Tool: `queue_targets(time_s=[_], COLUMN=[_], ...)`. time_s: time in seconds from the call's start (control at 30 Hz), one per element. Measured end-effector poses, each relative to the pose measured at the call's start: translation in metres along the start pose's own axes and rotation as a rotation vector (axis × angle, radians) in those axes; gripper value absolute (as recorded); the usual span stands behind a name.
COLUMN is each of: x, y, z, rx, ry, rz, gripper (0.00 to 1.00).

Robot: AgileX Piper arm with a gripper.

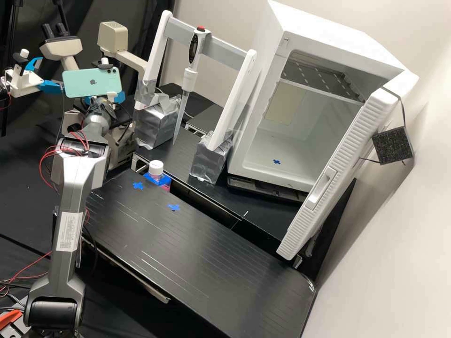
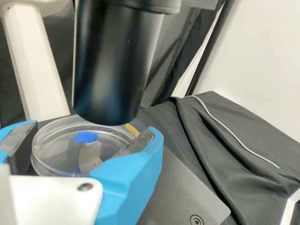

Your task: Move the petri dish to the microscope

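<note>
At the microscope (image 1: 112,38), my gripper (image 1: 118,97) is partly behind the phone in the high view. In the wrist view the gripper (image 2: 94,129) is shut on the clear round petri dish (image 2: 41,159), one dark pad against each side. The dish lies level beneath the microscope's black cylinder (image 2: 112,61) and above its dark stage (image 2: 176,187). A blue mark (image 2: 86,137) shows through the dish. Whether its underside touches the stage I cannot tell.
A pipette (image 1: 189,77) hangs on a white stand right of the microscope. The white incubator (image 1: 296,136) stands with its door swung wide at the right. A white-capped bottle (image 1: 156,168) is beside the black bench (image 1: 188,249). Black cloth (image 2: 234,136) lies past the stage.
</note>
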Motion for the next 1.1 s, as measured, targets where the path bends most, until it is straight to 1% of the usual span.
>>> queue_targets(time_s=[0.07,0.13,0.23,0.53,0.67,0.8,0.87,0.93,0.97,1.1], x=[0.000,0.000,0.000,-0.001,-0.008,-0.023,-0.032,-0.042,-0.052,-0.081], y=[0.000,0.001,0.001,-0.005,-0.006,-0.005,-0.003,-0.001,0.004,0.012], z=[0.001,0.002,0.002,0.006,0.007,0.009,0.009,0.011,0.011,0.010], rx=[0.000,-0.014,-0.018,-0.014,0.003,0.012,0.031,0.063,0.079,0.098], ry=[-0.001,-0.003,-0.003,0.016,0.035,0.046,0.052,0.058,0.066,0.114], rz=[0.001,0.000,0.000,-0.014,-0.019,-0.027,-0.027,-0.024,-0.012,0.013], gripper=[1.00,1.00,1.00,1.00,1.00,1.00,1.00,1.00,1.00,1.00])
